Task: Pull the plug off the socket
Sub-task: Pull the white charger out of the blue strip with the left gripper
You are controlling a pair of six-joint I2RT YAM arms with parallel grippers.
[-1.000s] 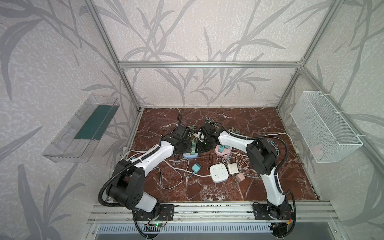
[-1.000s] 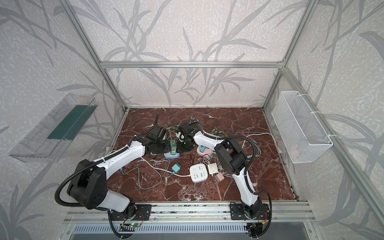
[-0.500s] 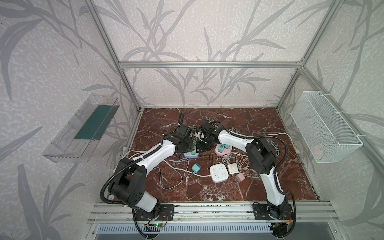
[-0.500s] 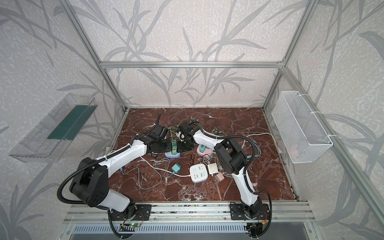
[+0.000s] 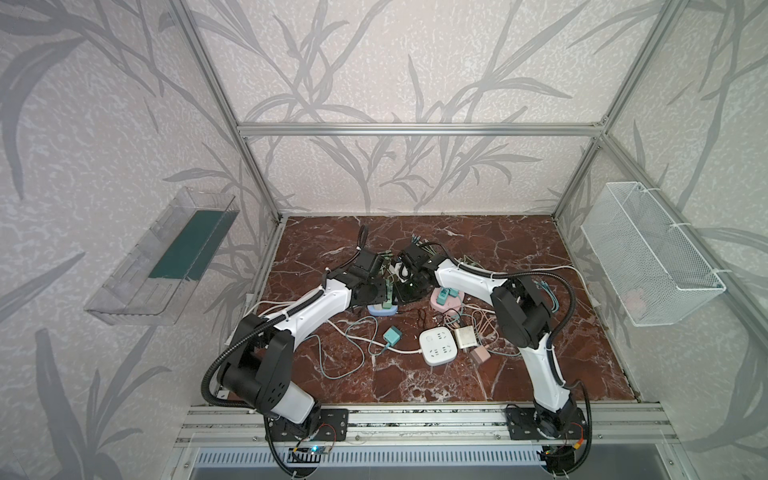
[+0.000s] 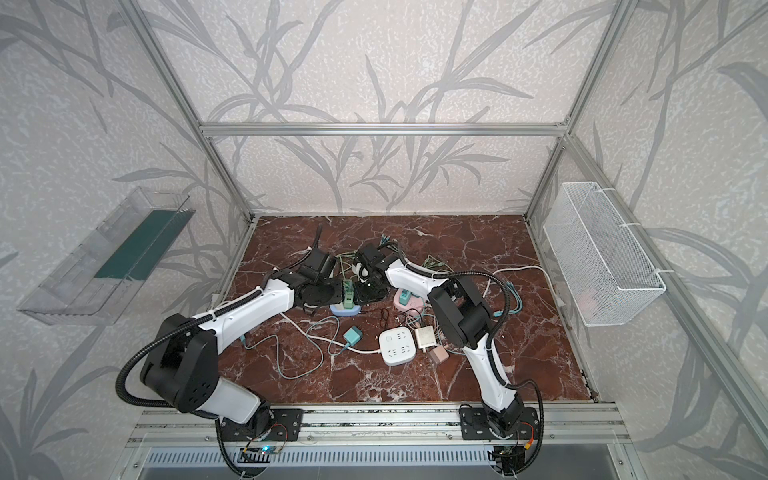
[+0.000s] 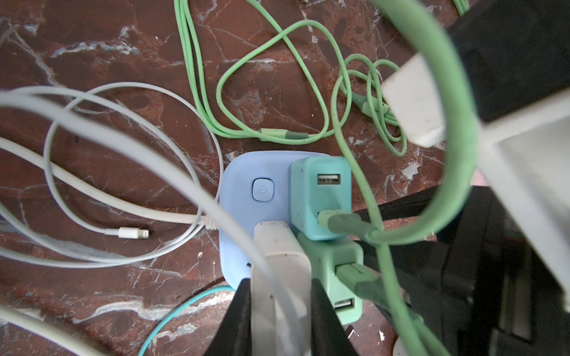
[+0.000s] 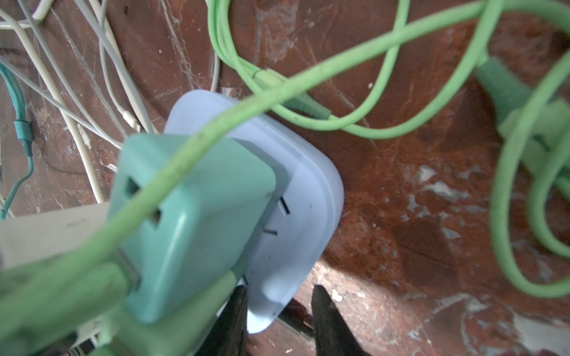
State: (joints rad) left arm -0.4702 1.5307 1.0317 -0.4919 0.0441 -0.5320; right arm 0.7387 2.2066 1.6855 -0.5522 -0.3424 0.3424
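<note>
A pale blue socket (image 5: 381, 310) (image 6: 345, 310) lies mid-table among cables. In the left wrist view the socket (image 7: 246, 212) carries a white plug (image 7: 277, 246), a teal adapter (image 7: 320, 197) and a green adapter (image 7: 336, 262). My left gripper (image 7: 279, 286) (image 5: 385, 291) is shut on the white plug, one black finger on each side. The plug's far end rests against the socket face and its pins are hidden. My right gripper (image 8: 277, 289) (image 5: 407, 289) straddles a corner of the socket (image 8: 296, 215) beside the teal adapter (image 8: 200, 215), part open.
Green cables (image 7: 277, 92) and white cables (image 7: 92, 172) loop round the socket. A white power strip (image 5: 438, 347), a pink socket (image 5: 444, 300) and a loose teal adapter (image 5: 392, 335) lie nearer the front. A wire basket (image 5: 648, 253) hangs on the right wall, a clear tray (image 5: 166, 257) on the left.
The left arm has edged slightly toward the right arm. Both grippers stay at the blue socket and nothing else has visibly moved.
</note>
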